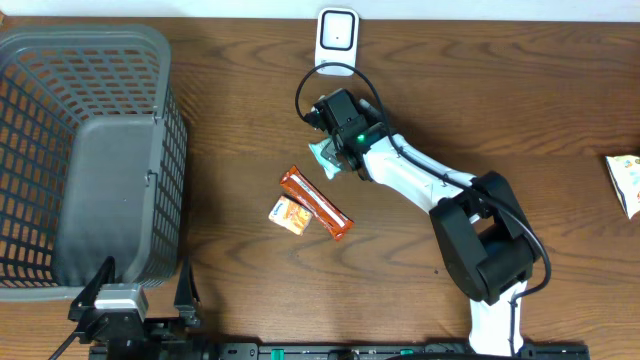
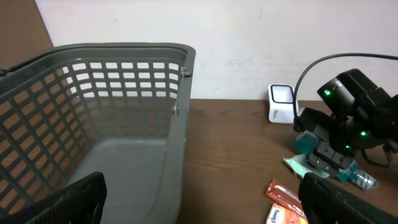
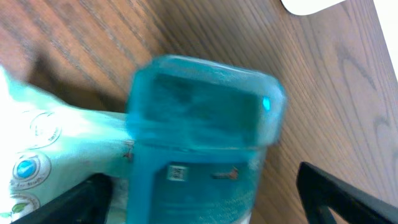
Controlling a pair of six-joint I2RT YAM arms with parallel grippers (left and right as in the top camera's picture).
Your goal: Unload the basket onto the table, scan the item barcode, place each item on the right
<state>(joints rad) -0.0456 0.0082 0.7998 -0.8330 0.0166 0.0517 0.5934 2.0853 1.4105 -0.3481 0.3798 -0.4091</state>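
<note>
The item is a blue-green bottle with a small printed code on its face. It lies on the table just below the white scanner (image 1: 338, 35). My right gripper (image 1: 338, 148) hovers over it, open. In the right wrist view the bottle sits between the fingers (image 3: 336, 193), close to the left one, with a gap to the right one. The left wrist view shows the same bottle (image 2: 303, 144) under the right arm. My left gripper (image 2: 199, 205) stands open and empty at the front left.
A grey mesh basket (image 1: 60, 70) fills the left side, right in front of the left gripper. An orange bar (image 1: 317, 203) and a small orange tissue pack (image 1: 289, 214) lie mid-table. A white packet (image 1: 625, 182) sits at the right edge.
</note>
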